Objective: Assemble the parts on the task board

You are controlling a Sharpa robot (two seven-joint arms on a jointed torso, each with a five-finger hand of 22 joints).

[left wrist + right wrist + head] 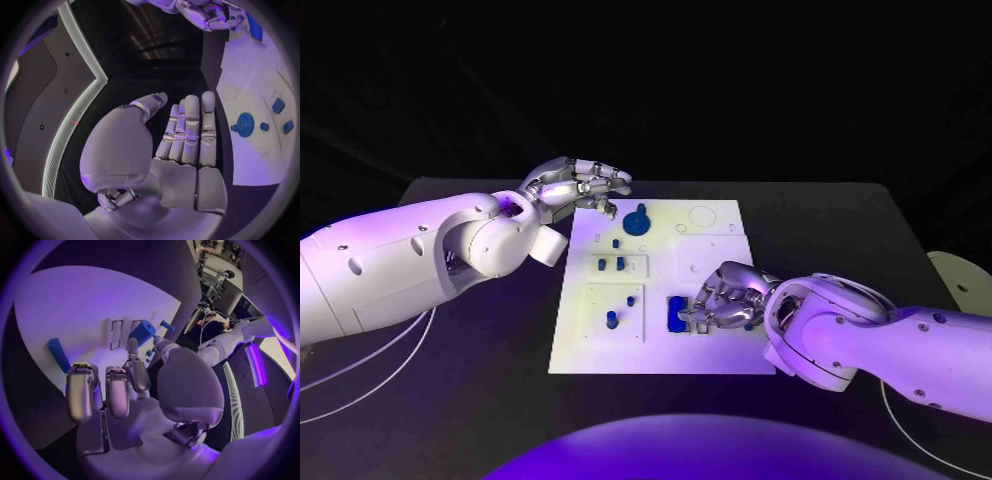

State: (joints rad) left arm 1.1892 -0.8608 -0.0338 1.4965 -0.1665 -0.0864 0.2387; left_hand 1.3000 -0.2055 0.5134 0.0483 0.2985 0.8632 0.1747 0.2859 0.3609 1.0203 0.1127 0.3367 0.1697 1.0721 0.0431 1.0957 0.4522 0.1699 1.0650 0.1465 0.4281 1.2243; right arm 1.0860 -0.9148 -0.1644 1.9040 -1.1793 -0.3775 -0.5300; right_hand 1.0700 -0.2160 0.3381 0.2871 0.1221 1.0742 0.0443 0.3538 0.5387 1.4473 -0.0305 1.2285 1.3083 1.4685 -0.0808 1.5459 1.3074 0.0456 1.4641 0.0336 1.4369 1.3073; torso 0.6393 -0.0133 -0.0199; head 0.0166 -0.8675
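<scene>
Right wrist view: right robot hand [134,385] hovering beside blue part [142,332]

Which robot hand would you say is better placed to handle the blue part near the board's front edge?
Probably the right robot hand: it hovers right beside that blue part, while the left robot hand sits open at the board's far corner.

The flat white plastic-looking task board [721,345] has a smooth, matt face. The small blue parts [636,222] on it look like smooth plastic. The silver left hand [578,186] and silver right hand [723,297] look like shiny metal. The smooth white arm shells [401,262] look like glossy plastic. The black table [834,215] looks dull.
</scene>
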